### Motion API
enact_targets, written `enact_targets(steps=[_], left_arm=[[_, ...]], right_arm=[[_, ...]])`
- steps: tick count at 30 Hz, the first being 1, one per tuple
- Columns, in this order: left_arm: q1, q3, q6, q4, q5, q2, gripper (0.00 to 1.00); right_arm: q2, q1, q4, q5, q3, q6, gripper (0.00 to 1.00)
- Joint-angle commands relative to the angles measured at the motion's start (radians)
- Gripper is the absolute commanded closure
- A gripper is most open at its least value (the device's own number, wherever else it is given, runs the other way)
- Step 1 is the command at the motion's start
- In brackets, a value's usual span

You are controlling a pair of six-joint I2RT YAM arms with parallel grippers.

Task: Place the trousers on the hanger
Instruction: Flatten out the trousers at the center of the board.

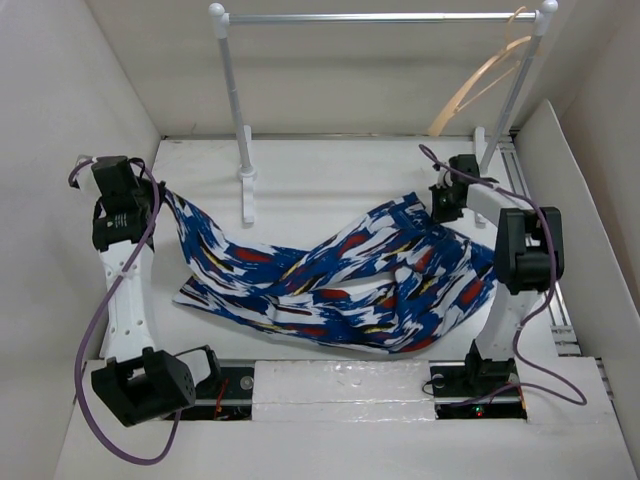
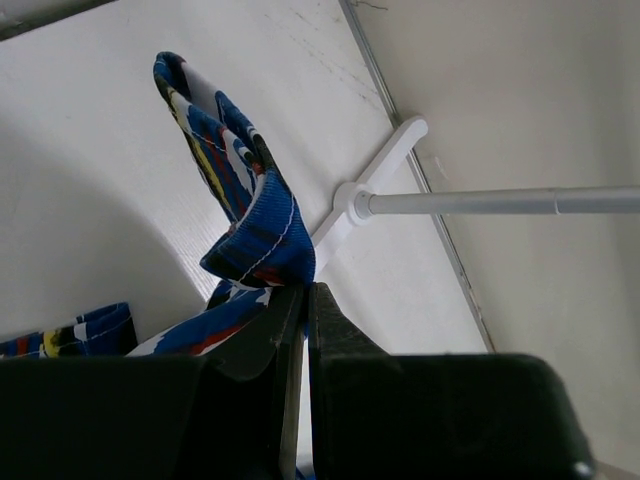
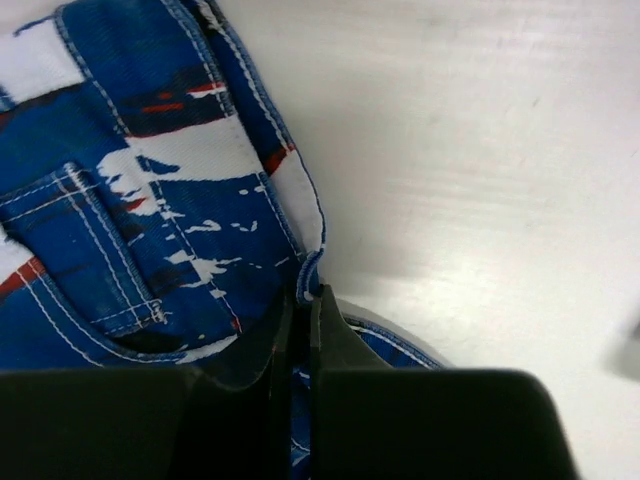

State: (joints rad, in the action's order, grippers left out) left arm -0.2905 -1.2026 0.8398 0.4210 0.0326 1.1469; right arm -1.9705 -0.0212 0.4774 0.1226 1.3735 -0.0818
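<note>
Left gripper point(image 2: 305, 292) clamps a folded hem of the trousers point(image 1: 340, 280), and right gripper point(image 3: 303, 296) nips their waistband edge; the cloth sags between them. Beyond the right gripper, the rack point(image 1: 380, 17) carries the hanger point(image 1: 480, 85), its hook hard to make out.

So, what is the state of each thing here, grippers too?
Blue-and-white patterned fabric trousers: held at both ends, middle on table.
White-posted metal rail rack: upright.
Thin pale wooden hanger: bare, hanging on rack.
Left gripper: shut on the trousers.
Right gripper: shut on the trousers.
</note>
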Motion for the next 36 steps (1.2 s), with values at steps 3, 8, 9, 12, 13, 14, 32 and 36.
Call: enact_targets(steps=[3,8,9,12,13,14,32,36], left_arm=[[-0.022,-0.005,-0.036,-0.033,0.01,-0.016,1.0],[-0.033,-0.07,-0.087,0.074,0.093,-0.001,1.0],[-0.033,-0.084,-0.117,0.09,0.116,-0.001,1.0],[-0.033,-0.107,-0.16,0.134,0.223,-0.001,1.0],[-0.033,-0.092,-0.183,0.124,0.243,0.011,1.0],[-0.033,-0.083,-0.192,0.114,0.234,0.022,1.0],[-0.018,0.002,-0.136,0.232,0.157,-0.05,1.0],[-0.038,-0.061,-0.169,0.176,0.149,0.0,1.0]], right_arm=[[0.258,0.131,-0.029,0.06,-0.227,0.08,1.0],[0.491,0.34,-0.101,0.039,-0.372,0.191,1.0],[0.536,0.36,-0.112,0.029,-0.381,0.218,1.0],[0.529,0.386,-0.155,-0.024,-0.392,0.27,1.0],[0.507,0.395,-0.193,0.0,-0.386,0.289,1.0],[0.48,0.395,-0.213,0.023,-0.378,0.289,1.0],[0.409,0.372,-0.289,0.098,-0.338,0.295,1.0],[0.328,0.374,-0.296,0.097,-0.297,0.3,1.0]])
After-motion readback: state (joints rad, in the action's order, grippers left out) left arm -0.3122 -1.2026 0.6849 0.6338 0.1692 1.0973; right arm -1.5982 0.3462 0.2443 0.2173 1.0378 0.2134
